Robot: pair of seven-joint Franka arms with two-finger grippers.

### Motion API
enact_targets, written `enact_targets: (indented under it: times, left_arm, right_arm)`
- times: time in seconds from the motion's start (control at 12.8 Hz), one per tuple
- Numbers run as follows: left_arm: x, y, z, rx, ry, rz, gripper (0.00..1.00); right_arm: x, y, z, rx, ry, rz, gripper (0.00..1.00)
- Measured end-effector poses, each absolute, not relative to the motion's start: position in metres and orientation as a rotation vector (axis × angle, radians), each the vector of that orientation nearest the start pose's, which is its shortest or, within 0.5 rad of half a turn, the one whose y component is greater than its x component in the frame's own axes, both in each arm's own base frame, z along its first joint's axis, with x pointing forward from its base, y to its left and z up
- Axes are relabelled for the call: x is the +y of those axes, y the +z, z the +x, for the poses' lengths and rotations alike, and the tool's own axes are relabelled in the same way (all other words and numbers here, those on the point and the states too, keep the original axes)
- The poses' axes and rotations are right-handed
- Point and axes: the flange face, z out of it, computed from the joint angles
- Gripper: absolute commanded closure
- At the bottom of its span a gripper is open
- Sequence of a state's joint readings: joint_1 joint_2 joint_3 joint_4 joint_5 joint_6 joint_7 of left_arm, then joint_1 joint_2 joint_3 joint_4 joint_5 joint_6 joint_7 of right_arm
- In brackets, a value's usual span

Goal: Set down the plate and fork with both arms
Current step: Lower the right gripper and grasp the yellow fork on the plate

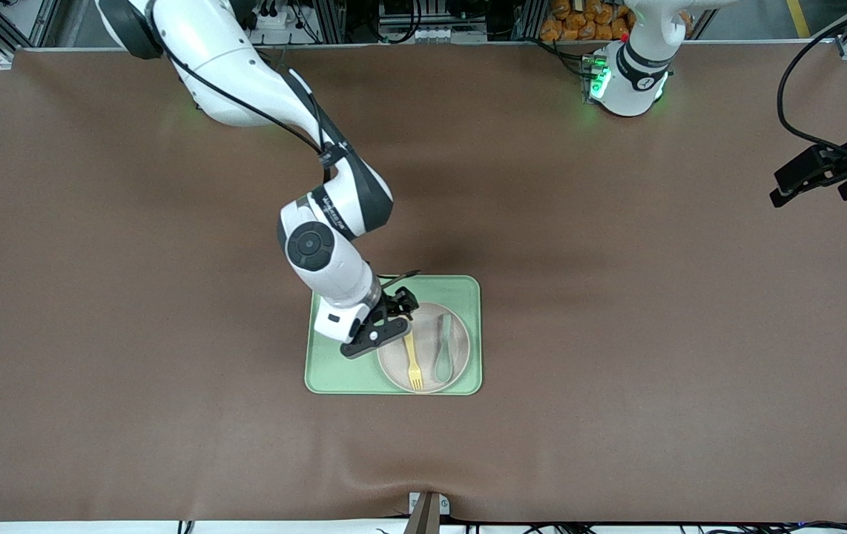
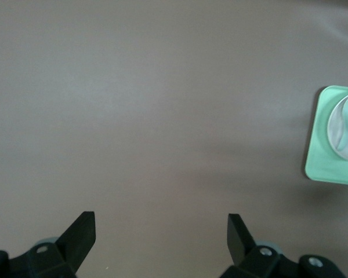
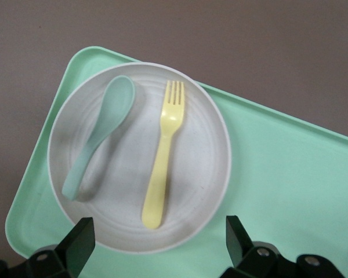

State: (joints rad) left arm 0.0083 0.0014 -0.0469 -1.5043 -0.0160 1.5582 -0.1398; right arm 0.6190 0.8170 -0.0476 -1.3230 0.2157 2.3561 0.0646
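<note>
right hand (image 1: 386, 326): wide, empty, over plate (image 1: 394, 363) | left hand (image 2: 161, 231): wide, empty, over table (image 1: 616, 297)

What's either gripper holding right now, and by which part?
Nothing. The right gripper hangs open over the plate on the tray, fork untouched. The left gripper waits open at its end of the table.

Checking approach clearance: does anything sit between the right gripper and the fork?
Nothing visible does. The open right gripper hangs over the tray above the fork, which lies uncovered on the plate. The spoon lies beside it, apart.
</note>
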Motion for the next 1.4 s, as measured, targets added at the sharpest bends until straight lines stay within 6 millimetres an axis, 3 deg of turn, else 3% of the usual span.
enact_targets:
  times: [0.16, 0.39, 0.62, 1.4]
  left_arm:
    - [-0.017, 0.655, 0.552, -0.146, -0.069, -3.157, 0.0]
    - [-0.026, 0.654, 0.552, -0.121, -0.065, -3.158, 0.0]
    - [-0.034, 0.653, 0.552, -0.1, -0.059, -3.159, 0.0]
    - [-0.038, 0.641, 0.559, -0.085, -0.029, -3.159, 0.0]
  right_arm:
    - [0.434, 0.246, 0.638, -0.633, -0.307, -2.886, 0.0]
    - [0.446, 0.224, 0.632, -0.717, -0.326, -2.9, 0.0]
    - [0.455, 0.216, 0.625, -0.746, -0.328, -2.897, 0.0]
    - [0.453, 0.197, 0.627, -0.743, -0.356, -2.898, 0.0]
